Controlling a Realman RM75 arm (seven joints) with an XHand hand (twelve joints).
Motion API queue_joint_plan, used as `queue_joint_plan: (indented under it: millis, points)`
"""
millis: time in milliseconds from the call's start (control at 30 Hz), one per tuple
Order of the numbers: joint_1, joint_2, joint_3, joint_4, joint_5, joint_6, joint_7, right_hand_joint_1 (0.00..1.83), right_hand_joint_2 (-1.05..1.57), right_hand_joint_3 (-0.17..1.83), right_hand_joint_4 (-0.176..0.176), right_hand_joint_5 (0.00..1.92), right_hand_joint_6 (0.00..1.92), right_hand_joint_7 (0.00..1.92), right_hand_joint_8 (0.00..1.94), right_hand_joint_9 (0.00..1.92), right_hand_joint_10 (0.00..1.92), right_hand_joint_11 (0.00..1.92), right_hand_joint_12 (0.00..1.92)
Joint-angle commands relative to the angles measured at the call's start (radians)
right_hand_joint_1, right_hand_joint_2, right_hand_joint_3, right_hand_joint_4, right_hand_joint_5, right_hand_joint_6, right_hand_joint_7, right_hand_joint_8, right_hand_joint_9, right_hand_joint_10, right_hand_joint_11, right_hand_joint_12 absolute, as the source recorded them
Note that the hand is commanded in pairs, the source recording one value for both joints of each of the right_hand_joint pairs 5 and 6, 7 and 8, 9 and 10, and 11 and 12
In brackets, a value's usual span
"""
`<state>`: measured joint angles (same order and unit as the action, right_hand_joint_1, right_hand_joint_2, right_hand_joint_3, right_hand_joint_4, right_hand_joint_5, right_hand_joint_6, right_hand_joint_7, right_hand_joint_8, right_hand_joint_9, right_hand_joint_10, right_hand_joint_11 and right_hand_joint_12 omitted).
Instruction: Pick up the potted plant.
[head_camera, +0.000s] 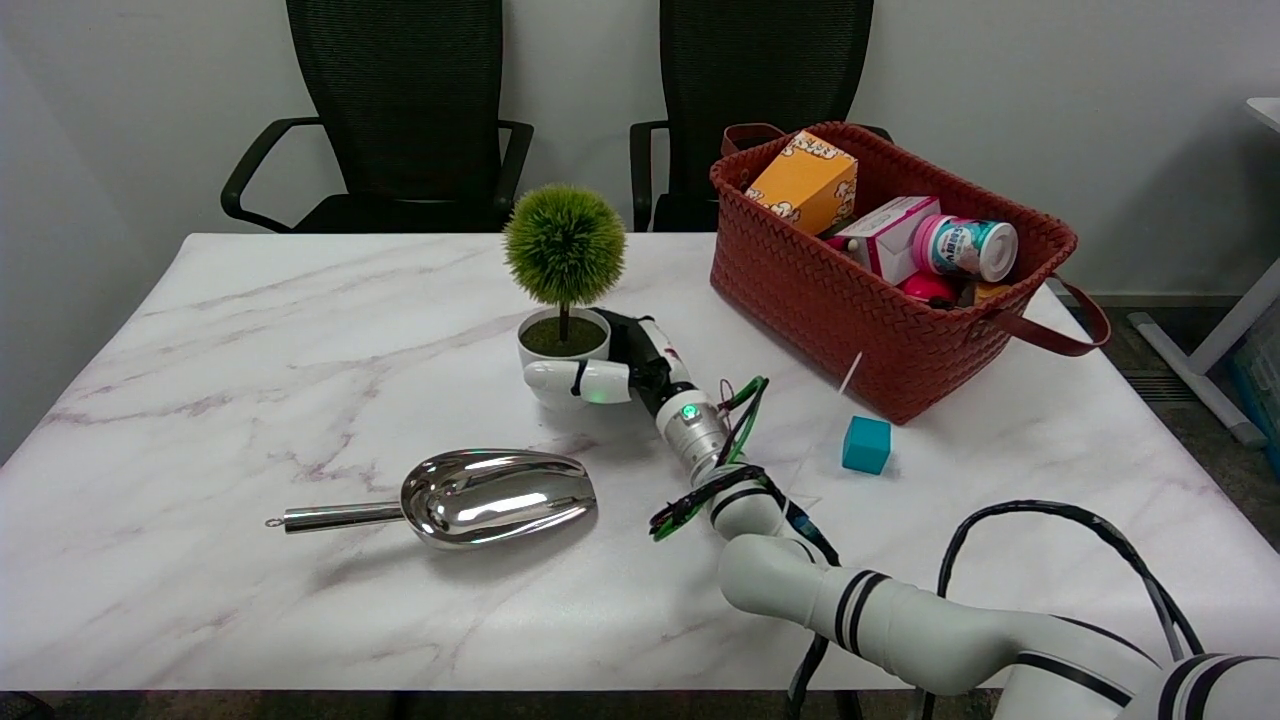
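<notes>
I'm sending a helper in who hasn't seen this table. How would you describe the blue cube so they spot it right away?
Start at the red woven basket on the table's far right side. Just in front of its near corner, on the bare marble, sits the cube. It is small, plain and teal-blue, the only block there, lying apart from the metal scoop and the potted plant.

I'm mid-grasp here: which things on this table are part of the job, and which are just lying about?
Part of the job:
- potted plant, white pot, green ball top
- right hand, fingers wrapped around the pot

Just lying about:
- metal scoop, near edge
- teal cube
- red woven basket with boxes and a canister inside
</notes>
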<state>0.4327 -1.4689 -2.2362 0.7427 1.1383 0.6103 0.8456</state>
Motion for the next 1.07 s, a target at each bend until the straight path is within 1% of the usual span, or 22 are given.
queue_joint_plan:
  millis: [33, 467, 733, 867, 1067]
  points:
    - [-0.01, 0.03, 0.005, 0.108, -0.041, 0.063, 0.013, 1.23, 0.81, -0.05, 0.0, 0.94, 0.94, 1.04, 1.04, 0.92, 0.92, 0.72, 0.72]
    - [-0.01, 0.119, 0.023, 0.267, -0.062, 0.095, -0.002, 1.21, 0.87, -0.01, 0.0, 0.94, 0.94, 1.1, 1.1, 0.99, 0.99, 0.79, 0.79]
    - [-0.015, 0.156, 0.073, 0.337, -0.062, 0.1, -0.079, 1.2, 0.91, -0.03, 0.0, 0.94, 0.94, 1.11, 1.11, 1.0, 1.0, 0.81, 0.81]
    - [-0.016, 0.195, 0.102, 0.376, -0.061, 0.1, -0.12, 1.22, 0.91, -0.04, 0.0, 0.93, 0.93, 1.11, 1.11, 1.0, 1.0, 0.82, 0.82]
    - [-0.018, 0.239, 0.156, 0.412, -0.062, 0.103, -0.127, 1.2, 0.88, -0.02, 0.0, 0.92, 0.92, 1.12, 1.12, 1.0, 1.0, 0.81, 0.81]
